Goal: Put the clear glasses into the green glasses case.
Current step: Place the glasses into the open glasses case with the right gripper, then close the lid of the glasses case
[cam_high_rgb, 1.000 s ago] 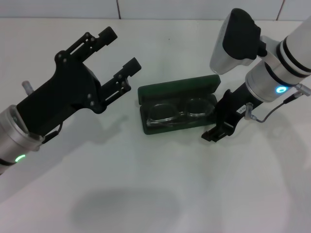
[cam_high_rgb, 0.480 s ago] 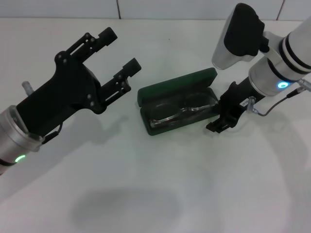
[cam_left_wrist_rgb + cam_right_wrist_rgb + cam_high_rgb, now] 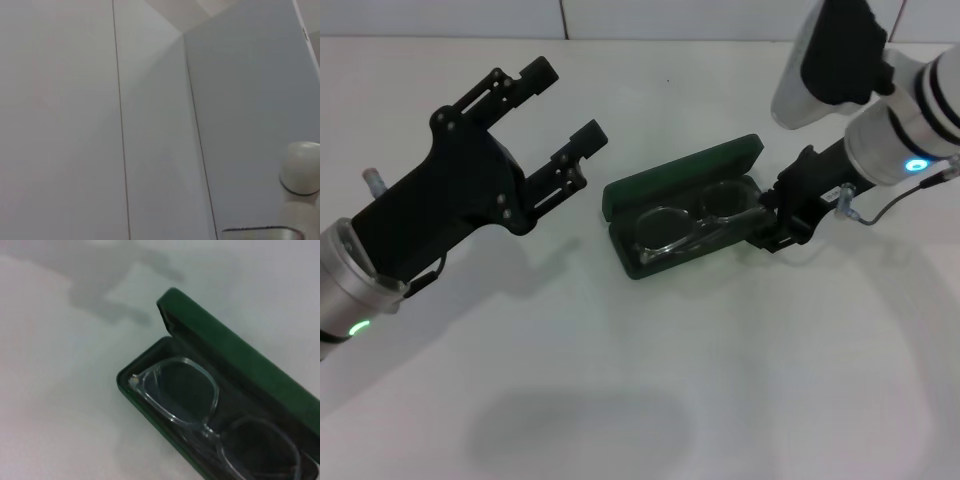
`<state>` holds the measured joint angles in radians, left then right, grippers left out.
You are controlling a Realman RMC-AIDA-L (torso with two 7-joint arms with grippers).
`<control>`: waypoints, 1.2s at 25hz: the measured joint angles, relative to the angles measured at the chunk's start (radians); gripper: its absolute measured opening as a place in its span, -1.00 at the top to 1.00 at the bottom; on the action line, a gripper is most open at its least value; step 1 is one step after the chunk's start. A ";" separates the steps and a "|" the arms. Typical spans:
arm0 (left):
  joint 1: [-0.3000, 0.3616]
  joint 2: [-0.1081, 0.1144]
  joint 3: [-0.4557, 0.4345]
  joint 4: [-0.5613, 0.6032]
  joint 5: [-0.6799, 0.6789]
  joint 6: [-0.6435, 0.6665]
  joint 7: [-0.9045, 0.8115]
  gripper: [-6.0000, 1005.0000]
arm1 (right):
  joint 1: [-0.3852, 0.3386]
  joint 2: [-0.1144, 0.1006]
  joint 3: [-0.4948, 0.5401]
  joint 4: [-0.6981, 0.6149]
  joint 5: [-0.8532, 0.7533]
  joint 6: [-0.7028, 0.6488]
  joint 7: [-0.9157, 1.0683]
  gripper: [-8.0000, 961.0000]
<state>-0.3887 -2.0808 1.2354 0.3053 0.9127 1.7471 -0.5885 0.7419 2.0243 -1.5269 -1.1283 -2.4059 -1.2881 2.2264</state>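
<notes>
The green glasses case (image 3: 665, 186) lies open mid-table, its lid raised on the far side. The clear glasses (image 3: 686, 217) lie inside it, lenses up on the dark lining. My right gripper (image 3: 777, 222) sits low at the case's right end, touching it or very nearly so. The right wrist view looks down on the case's rim (image 3: 131, 388), the lid (image 3: 235, 365) and the clear glasses (image 3: 180, 390) within. My left gripper (image 3: 563, 104) hangs open and empty above the table, left of the case and apart from it.
White tabletop all around the case, with a tiled wall edge along the back. The left wrist view shows pale wall panels (image 3: 150, 120) and, in a corner, part of a white arm. A cable (image 3: 880, 212) loops beside my right wrist.
My right gripper has moved back and up along the case's right end. The case has turned, its right end swinging toward the back. The left arm has stayed put.
</notes>
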 joint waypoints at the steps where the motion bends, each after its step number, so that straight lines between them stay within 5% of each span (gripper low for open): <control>1: 0.001 0.000 0.000 0.000 0.000 0.000 0.000 -0.32 | -0.019 0.000 -0.004 -0.031 0.000 -0.002 -0.001 -0.08; 14: -0.005 -0.001 0.000 0.000 0.000 -0.002 0.002 -0.32 | -0.052 0.004 -0.134 -0.066 0.065 0.075 -0.027 -0.08; 30: -0.002 0.001 -0.003 0.000 0.000 -0.002 0.003 -0.31 | 0.034 0.004 -0.258 0.051 0.110 0.199 -0.032 -0.08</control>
<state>-0.3905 -2.0802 1.2328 0.3053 0.9126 1.7456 -0.5859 0.7761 2.0279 -1.7853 -1.0771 -2.2955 -1.0887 2.1948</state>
